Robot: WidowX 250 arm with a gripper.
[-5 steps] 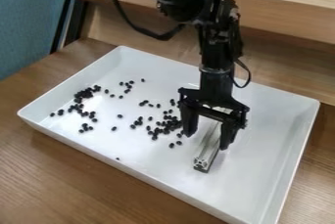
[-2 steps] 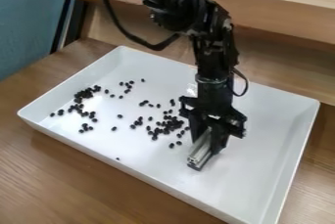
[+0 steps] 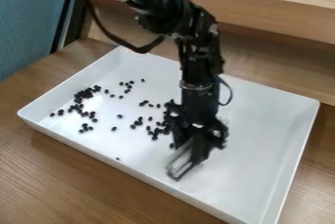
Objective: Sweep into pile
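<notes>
Hand [image 3: 198, 150] clamped round the metal bar [image 3: 180, 161]; I'd keep it low, nudging black beans [image 3: 87, 93] together gently.

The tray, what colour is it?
The tray is plain white, as the camera view shows.

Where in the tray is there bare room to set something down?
The widest free patch of the tray lies between the tool and the image-right rim. A smaller one lies between the metal bar and the near rim. Black beans crowd the middle and image-left.
</notes>
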